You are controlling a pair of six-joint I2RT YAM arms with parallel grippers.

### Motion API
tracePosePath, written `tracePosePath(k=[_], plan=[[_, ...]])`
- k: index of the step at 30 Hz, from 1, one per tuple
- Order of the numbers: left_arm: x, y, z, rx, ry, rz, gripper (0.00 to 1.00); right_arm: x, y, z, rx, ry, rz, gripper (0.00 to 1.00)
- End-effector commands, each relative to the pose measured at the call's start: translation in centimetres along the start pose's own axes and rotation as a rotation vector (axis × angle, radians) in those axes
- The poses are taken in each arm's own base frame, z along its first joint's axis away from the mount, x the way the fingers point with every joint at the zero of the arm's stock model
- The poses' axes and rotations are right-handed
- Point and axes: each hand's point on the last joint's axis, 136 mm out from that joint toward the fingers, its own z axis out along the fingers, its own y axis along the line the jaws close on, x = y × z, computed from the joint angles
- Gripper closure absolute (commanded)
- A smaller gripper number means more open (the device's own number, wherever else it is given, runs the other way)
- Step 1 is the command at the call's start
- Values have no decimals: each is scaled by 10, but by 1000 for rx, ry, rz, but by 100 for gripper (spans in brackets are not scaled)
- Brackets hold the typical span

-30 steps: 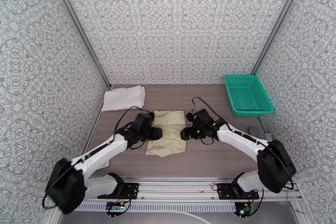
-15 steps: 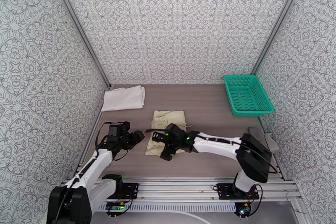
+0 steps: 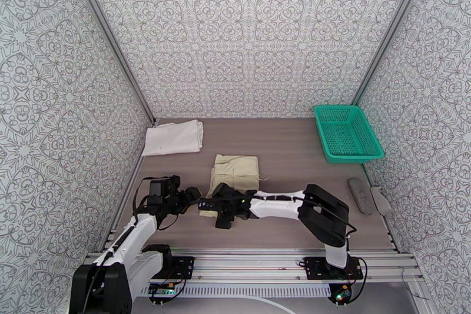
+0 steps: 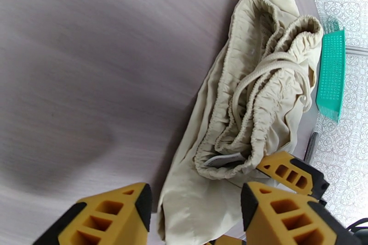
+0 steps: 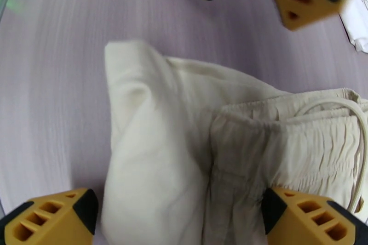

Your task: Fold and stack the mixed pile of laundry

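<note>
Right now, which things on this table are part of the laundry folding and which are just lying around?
Part of the job: beige garment, folded, mid-table; white T-shirt, folded, far left.
Lying about: teal basket, far right; dark grey object, right edge.

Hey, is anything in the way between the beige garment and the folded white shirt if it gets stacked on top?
Nothing visible. Bare table lies between the beige garment and the white shirt at the back left. The left gripper sits nearer, beside the garment's near end, off that line.
</note>
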Motion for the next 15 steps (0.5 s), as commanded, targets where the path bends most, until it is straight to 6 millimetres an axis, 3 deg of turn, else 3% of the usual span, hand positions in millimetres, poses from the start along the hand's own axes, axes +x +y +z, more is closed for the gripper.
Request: tracePosePath(k=[1,9,15], plan=[[-1,-2,1,29,-4,-7,43,7,-7,11,84,43,-40,1],[-1,1,4,27,2,-19,43,25,-28,17,257,82,-95,17],[-3,2,5,22,1,-28,43,30,-26,17,268,61,-108,47]])
